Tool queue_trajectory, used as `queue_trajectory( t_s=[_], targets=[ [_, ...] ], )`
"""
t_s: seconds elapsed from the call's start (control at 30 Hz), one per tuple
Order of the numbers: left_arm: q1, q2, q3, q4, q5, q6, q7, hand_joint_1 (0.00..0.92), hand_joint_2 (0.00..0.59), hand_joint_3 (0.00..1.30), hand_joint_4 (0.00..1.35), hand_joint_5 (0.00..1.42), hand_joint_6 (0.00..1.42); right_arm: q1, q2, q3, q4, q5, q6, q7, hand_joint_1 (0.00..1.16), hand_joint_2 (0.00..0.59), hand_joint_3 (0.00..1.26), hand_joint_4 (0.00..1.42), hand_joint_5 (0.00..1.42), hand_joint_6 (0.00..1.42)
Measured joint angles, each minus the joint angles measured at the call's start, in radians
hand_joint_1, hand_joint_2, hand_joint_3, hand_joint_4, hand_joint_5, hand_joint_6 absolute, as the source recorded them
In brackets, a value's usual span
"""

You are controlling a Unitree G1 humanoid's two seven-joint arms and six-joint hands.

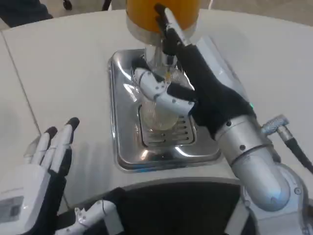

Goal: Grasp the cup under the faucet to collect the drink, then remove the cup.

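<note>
Here the clear plastic cup (159, 110) stands on the slotted grate of a shiny rectangular steel drip tray (122, 147), directly below the faucet (164, 49) of a dispenser whose tank of orange drink (146, 12) sits at the top edge of the head view. The right hand (195, 93) reaches in from the lower right, its silver forearm (254, 161) angled across the corner of the tray. Its white fingers (156, 88) are spread open near the faucet, above the cup, while one long finger in black and white stretches upward past the faucet toward the tank. Whether any drink is in the cup cannot be told through the fingers and the glare; only a small yellowish glint shows near the rim.

The left hand (46, 156) lies well apart from the tray, low on the left over the white round table (58, 63), palm turned sideways toward the tray. Its fingers are straight and slightly spread, their black tips pointing toward the far side of the table, and they hold nothing. A cable with a metal plug (276, 125) runs off the right wrist toward the picture's right edge
</note>
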Motion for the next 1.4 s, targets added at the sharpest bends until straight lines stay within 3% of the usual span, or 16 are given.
queue_trajectory(
  t_s=[0.13,0.27,0.4,0.47,0.67,1.0,1.4],
  targets=[
    [-0.042,-0.002,-0.002,0.033,0.003,0.0,0.007,0.009,0.116,0.0,0.0,0.01,0.04,-0.025,-0.025,0.023,-0.022,-0.047,0.049,0.058,0.42,0.488,0.02,0.0,0.0,0.06],
    [-0.109,-0.007,-0.012,0.082,0.013,0.011,0.012,0.002,0.119,0.0,0.0,0.03,0.05,-0.035,-0.054,0.096,-0.05,-0.2,0.101,0.114,0.39,0.498,0.03,0.0,0.0,0.08],
    [-0.16,-0.018,-0.033,0.117,0.015,0.023,0.02,0.006,0.118,0.0,0.0,0.03,0.05,-0.064,-0.066,0.123,-0.053,-0.302,0.128,0.197,0.37,0.487,0.03,0.0,0.0,0.08],
    [-0.185,-0.021,-0.043,0.133,0.021,0.027,0.02,0.022,0.11,0.0,0.0,0.03,0.06,-0.079,-0.066,0.134,-0.053,-0.361,0.137,0.244,0.37,0.487,0.03,0.0,0.0,0.08],
    [-0.245,-0.036,-0.079,0.165,0.026,0.056,0.019,0.079,0.105,0.0,0.0,0.02,0.06,-0.091,-0.028,0.124,-0.063,-0.439,0.155,0.324,0.36,0.487,0.03,0.0,0.0,0.08],
    [-0.361,-0.065,-0.14,0.256,0.023,0.117,0.015,0.209,0.097,0.0,0.0,0.02,0.06,-0.132,-0.007,0.075,-0.047,-0.469,0.145,0.404,0.36,0.495,0.03,0.0,0.0,0.08],
    [-0.503,-0.095,-0.178,0.381,-0.003,0.142,0.018,0.241,0.085,0.0,0.0,0.02,0.06,-0.146,-0.002,0.048,-0.015,-0.467,0.103,0.413,0.37,0.489,0.03,0.0,0.0,0.08]
  ],
)
